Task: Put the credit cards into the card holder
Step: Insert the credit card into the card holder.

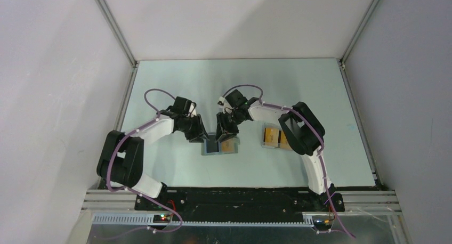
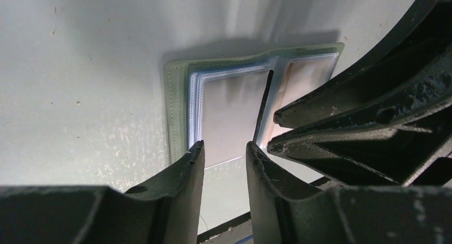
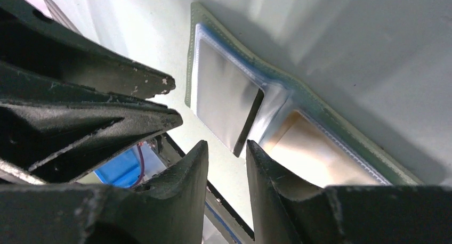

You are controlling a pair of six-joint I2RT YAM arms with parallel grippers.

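The card holder [image 1: 219,154] lies open and flat on the table between both grippers, green-grey rim [image 2: 173,105] [image 3: 189,63] around a bluish inside. A dark, glossy credit card [image 2: 229,113] [image 3: 224,97] lies in its left half, its near end lying within the holder's edge. An orange credit card [image 2: 305,79] [image 3: 309,148] fills the right half. My left gripper [image 1: 205,139] [image 2: 225,151] hovers open over the dark card, holding nothing. My right gripper [image 1: 226,135] [image 3: 226,148] is open and empty above the fold, close beside the left one.
More orange credit cards [image 1: 273,137] lie together on the table to the right of the holder, under the right arm's elbow. The black base rail [image 1: 240,197] runs along the near table edge. White walls enclose the table.
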